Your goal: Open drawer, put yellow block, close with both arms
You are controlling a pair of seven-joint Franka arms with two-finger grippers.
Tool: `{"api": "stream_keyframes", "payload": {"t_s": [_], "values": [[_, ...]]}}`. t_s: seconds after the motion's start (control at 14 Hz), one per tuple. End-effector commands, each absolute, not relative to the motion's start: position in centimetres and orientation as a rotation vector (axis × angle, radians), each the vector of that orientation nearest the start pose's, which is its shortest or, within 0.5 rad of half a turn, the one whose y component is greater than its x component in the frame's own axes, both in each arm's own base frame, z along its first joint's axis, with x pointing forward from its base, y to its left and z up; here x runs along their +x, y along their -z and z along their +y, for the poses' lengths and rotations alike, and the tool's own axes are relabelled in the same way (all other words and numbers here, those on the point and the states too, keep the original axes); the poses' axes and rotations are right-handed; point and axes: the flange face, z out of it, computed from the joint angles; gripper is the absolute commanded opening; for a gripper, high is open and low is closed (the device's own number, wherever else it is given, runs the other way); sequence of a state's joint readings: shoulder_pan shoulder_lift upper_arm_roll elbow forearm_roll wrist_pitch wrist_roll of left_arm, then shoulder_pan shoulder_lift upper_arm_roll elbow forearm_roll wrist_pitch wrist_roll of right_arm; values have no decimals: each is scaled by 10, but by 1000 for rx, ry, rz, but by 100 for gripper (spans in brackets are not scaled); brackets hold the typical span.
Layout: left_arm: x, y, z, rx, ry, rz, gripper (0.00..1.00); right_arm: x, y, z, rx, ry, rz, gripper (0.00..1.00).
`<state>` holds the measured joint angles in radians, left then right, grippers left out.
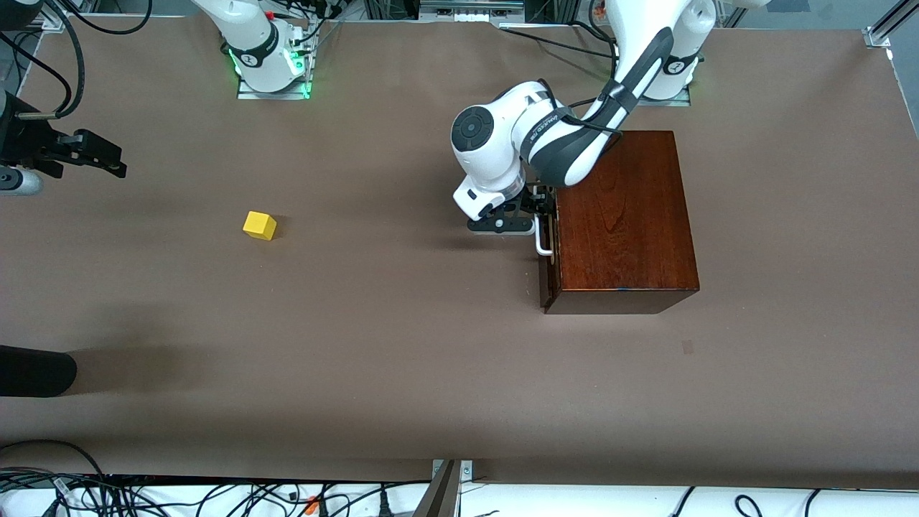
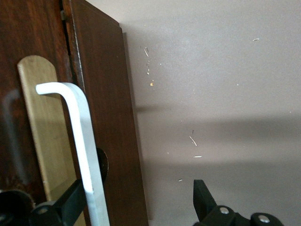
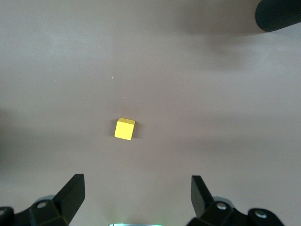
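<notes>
Bright even overhead light, soft shadows, sharp focus

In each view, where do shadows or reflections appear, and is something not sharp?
Front view: the yellow block casts a short shadow; the wooden box top looks glossy. Left wrist view: the white handle is reflected faintly in the drawer front; soft shadow bands cross the table. Right wrist view: block sharp, broad blurred shadows on the table.

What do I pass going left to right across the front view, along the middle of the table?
right gripper → yellow block → left gripper, open at the white loop handle → dark wooden box.
</notes>
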<state>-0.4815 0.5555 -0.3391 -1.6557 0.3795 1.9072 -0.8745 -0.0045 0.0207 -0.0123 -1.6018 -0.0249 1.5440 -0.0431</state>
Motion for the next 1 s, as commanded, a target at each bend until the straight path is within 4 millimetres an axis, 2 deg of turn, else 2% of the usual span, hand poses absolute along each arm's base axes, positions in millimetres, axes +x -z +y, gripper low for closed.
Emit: {"api": "stream_keyframes", "payload": {"t_s": [0.0, 0.5, 0.93], "values": [[476, -275, -448, -2839, -30, 140, 100, 556, -603, -10, -3171, -111, -46, 100], [466, -270, -472, -2912, 12, 60, 100, 559, -598, -11, -3159, -105, -34, 100], [465, -278, -490, -3028, 26, 23, 100, 559, -597, -13, -3159, -110, -30, 100]]}}
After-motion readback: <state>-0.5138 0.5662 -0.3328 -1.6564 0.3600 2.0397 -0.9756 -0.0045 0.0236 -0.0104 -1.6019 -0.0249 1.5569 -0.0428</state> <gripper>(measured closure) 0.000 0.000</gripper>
